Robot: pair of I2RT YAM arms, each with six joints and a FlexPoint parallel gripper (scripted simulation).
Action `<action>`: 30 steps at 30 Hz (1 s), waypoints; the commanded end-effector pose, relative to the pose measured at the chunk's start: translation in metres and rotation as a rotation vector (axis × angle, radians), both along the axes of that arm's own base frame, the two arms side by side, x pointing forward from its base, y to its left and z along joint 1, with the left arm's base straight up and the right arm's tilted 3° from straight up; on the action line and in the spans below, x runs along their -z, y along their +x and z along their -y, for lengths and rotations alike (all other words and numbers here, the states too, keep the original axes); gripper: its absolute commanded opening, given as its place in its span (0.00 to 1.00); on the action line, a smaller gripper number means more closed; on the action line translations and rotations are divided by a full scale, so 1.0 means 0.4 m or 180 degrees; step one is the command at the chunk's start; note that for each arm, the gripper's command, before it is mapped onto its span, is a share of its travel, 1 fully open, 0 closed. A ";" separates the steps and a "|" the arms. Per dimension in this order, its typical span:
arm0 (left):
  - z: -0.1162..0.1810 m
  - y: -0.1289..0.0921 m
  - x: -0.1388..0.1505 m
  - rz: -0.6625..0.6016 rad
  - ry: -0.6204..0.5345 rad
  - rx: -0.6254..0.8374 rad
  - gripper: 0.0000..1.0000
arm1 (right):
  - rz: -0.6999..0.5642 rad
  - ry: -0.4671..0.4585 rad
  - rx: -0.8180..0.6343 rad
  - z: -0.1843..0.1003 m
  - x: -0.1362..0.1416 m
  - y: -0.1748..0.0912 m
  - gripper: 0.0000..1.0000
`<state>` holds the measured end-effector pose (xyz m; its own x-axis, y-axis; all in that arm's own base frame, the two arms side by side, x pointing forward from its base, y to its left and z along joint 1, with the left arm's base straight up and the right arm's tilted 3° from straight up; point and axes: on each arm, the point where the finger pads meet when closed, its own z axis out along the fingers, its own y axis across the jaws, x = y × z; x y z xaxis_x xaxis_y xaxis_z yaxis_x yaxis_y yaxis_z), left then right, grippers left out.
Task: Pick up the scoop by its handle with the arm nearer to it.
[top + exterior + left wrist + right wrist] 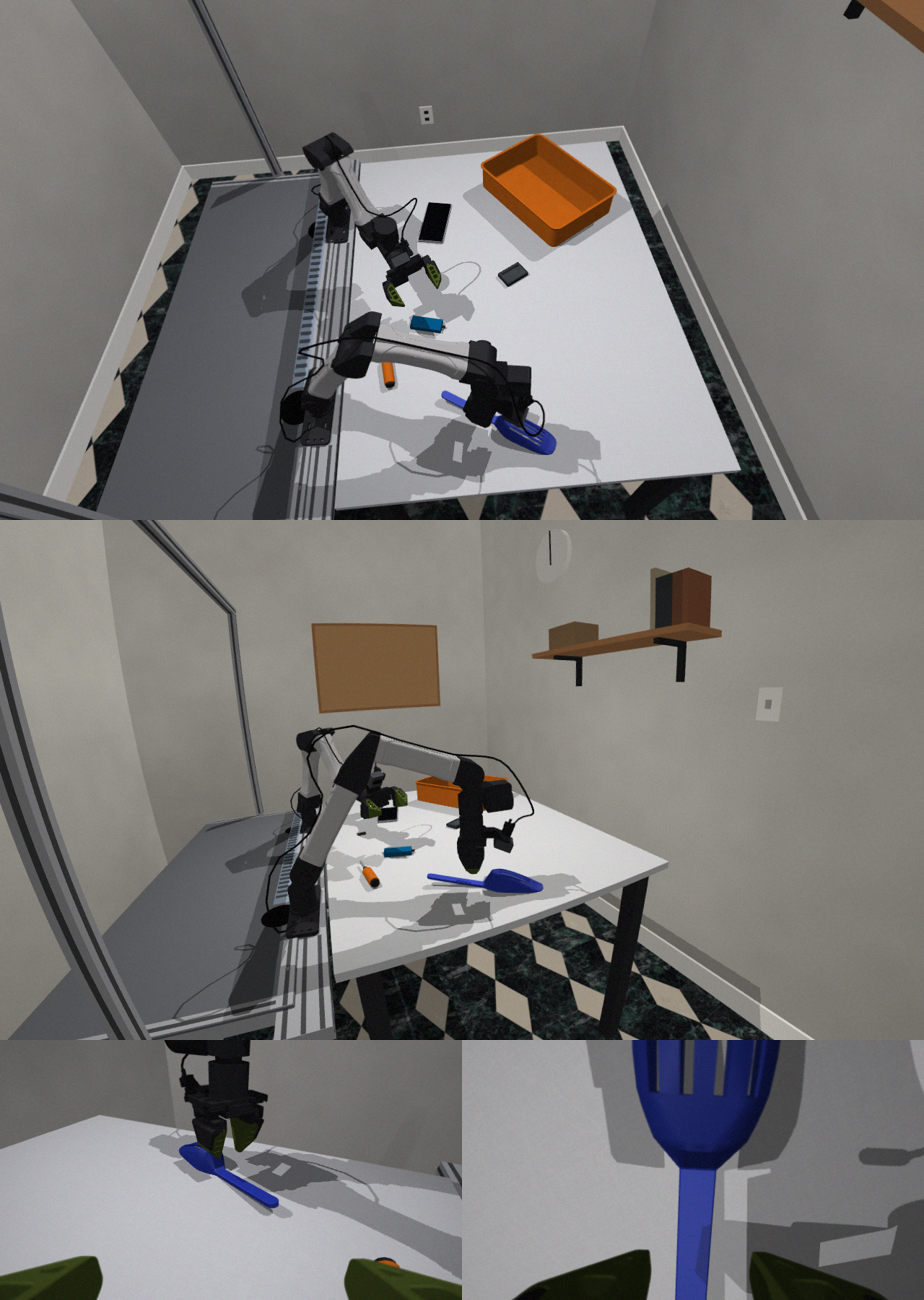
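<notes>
The blue slotted scoop (pixel 540 443) (pixel 513 882) (pixel 196 1159) (pixel 700 1119) lies on the table, near the right arm. Its straight handle points back toward the arm bases. My right gripper (pixel 473 871) (pixel 227 1154) (pixel 700 1261) points down and is partly open, with its fingertips above the handle close to the scoop's head. In the right wrist view the handle runs between the fingertips, with a gap on each side. Its fingers are hidden in the top view. My left gripper (pixel 419 295) (pixel 386 805) (pixel 224 1269) is wide open and empty, in the air away from the scoop.
An orange-handled tool (pixel 388 373) (pixel 369 876) (pixel 390 1264) lies near the right arm's base. A blue stick (pixel 426 323) (pixel 398 851) lies between the arms. A phone (pixel 434 222), a small dark box (pixel 512 274) and an orange bin (pixel 555 236) (pixel 439 794) are farther back.
</notes>
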<state>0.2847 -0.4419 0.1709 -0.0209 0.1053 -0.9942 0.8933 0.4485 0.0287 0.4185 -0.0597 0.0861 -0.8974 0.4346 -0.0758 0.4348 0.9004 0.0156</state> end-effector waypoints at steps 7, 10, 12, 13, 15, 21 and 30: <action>0.029 0.001 -0.076 0.0069 0.0001 -0.0012 1.00 | -0.0050 -0.0043 0.0102 -0.003 0.044 0.019 0.44; 0.036 0.002 -0.081 0.0054 0.0043 -0.0018 1.00 | -0.0051 -0.0038 0.0103 -0.004 0.053 0.014 0.44; 0.039 0.002 -0.081 0.0041 0.0077 -0.0023 1.00 | -0.0055 -0.0037 0.0104 -0.004 0.064 0.013 0.44; 0.040 0.002 -0.081 0.0034 0.0094 -0.0025 1.00 | -0.0055 -0.0037 0.0105 -0.004 0.068 0.013 0.44; 0.043 0.002 -0.080 0.0019 0.0129 -0.0030 1.00 | -0.0043 -0.0038 0.0105 -0.003 0.073 0.016 0.44; 0.050 0.003 -0.079 -0.0026 0.0218 -0.0048 1.00 | -0.0076 -0.0034 0.0104 -0.002 0.110 0.028 0.44; 0.056 0.005 -0.085 -0.0062 0.0286 -0.0078 1.00 | 0.0070 -0.0056 0.0105 0.000 0.074 0.039 0.24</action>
